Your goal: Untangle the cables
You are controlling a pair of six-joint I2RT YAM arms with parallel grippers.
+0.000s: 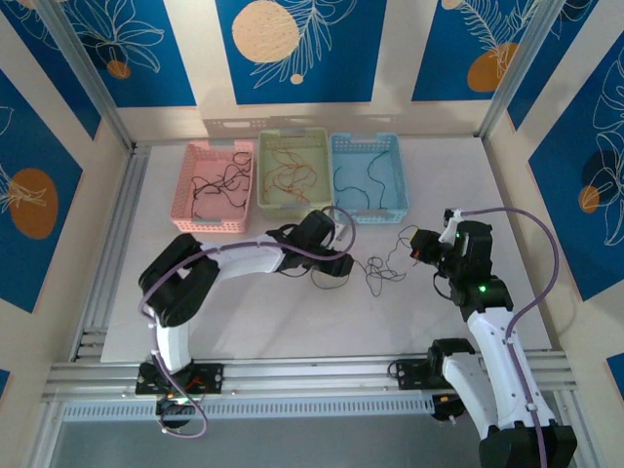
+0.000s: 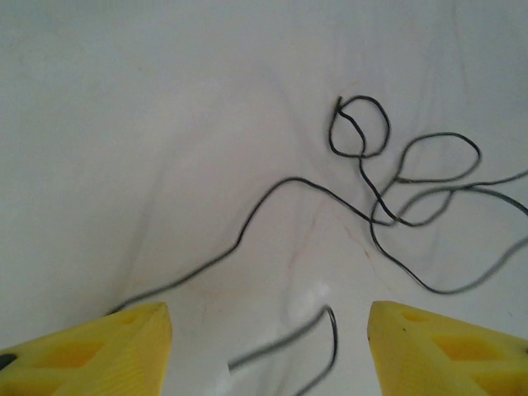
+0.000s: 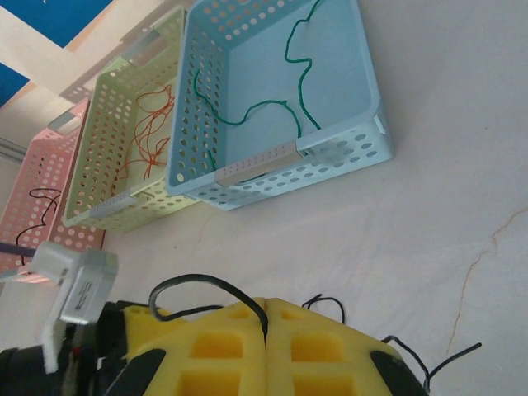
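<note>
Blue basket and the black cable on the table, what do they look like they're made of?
Blue basket: likely molded plastic, smooth with a slight sheen; thin walls pierced by even rows of round holes. Black cable: probably thin plastic-coated wire, matte; it holds springy loops and curls.

Far side: left basket (image 1: 185, 185), middle basket (image 1: 261, 171), right basket (image 1: 400, 175), side by side on table (image 1: 244, 322).
In each basket: cable strands (image 1: 292, 178).
Near of baskets: loose cables (image 1: 380, 270), between left gripper (image 1: 341, 261) and right gripper (image 1: 417, 252).
</note>
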